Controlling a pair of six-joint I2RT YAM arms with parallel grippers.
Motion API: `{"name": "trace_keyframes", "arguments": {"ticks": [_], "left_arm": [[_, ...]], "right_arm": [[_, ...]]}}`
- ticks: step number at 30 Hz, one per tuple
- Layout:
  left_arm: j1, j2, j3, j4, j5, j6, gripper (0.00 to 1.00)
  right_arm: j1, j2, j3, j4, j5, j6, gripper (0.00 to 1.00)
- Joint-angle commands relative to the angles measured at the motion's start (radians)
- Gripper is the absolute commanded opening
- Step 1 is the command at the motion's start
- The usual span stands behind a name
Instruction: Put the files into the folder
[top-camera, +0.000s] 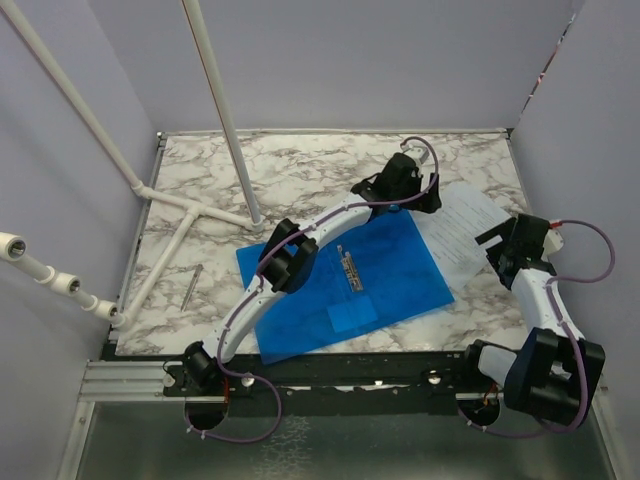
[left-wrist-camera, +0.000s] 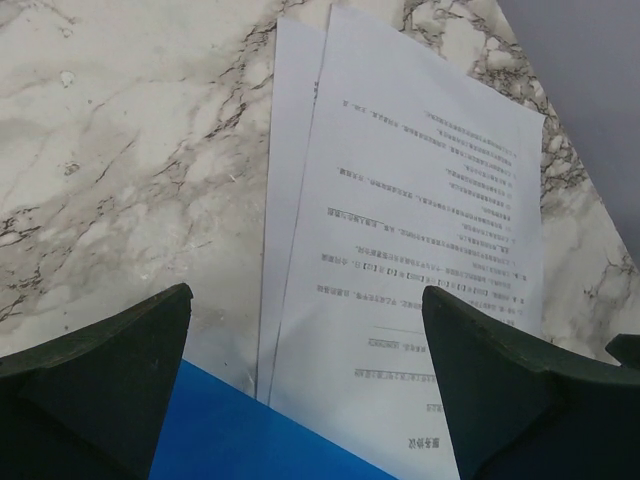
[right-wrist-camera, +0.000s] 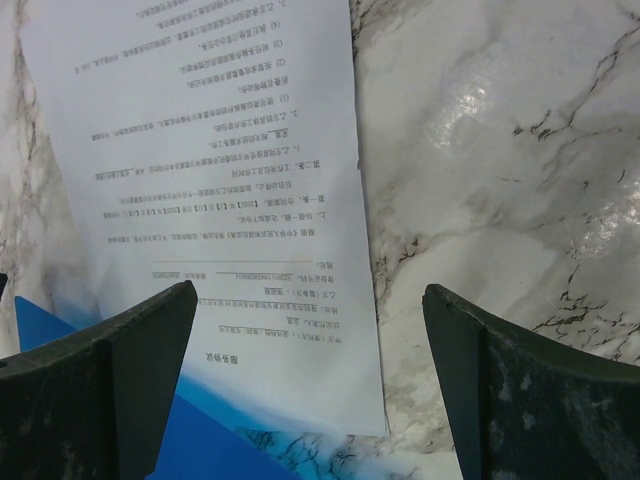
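The left end effector (left-wrist-camera: 305, 292) and right end effector (right-wrist-camera: 308, 288) gape wide and empty at the files (top-camera: 465, 225), which lie near the table's (top-camera: 300, 170) right edge, overlapping the folder (top-camera: 340, 290). Only the left wrist view reveals two offset sheets.

The thin white paper sheets (left-wrist-camera: 420, 250) carry rows of small black print, upside down in both wrist views and too fine to read. At centre frame of the top view, a small metal clip is on the flat bright blue plastic folder (top-camera: 400, 275).

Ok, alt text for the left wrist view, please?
Two overlapping white printed sheets lie on the marble table, their near corner meeting the blue folder. The left gripper's open dark fingers frame the bottom corners, holding nothing.
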Motion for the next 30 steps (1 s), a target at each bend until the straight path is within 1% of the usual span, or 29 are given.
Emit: {"name": "trace_keyframes", "arguments": {"ticks": [1, 8, 21, 30], "left_arm": [[0.006, 0.071, 0.046, 0.105, 0.081, -0.073, 0.99], [0.011, 0.143, 0.090, 0.155, 0.126, -0.115, 0.99], [0.019, 0.194, 0.082, 0.162, 0.177, -0.156, 0.99], [0.009, 0.201, 0.045, 0.116, 0.236, -0.155, 0.99]], "right_arm": [[-0.014, 0.041, -0.020, 0.061, -0.026, 0.044, 1.00], [-0.048, 0.100, -0.040, 0.099, -0.052, 0.063, 1.00], [-0.068, 0.227, -0.084, 0.237, -0.127, 0.073, 1.00], [-0.068, 0.333, -0.113, 0.375, -0.298, 0.086, 1.00]]}}
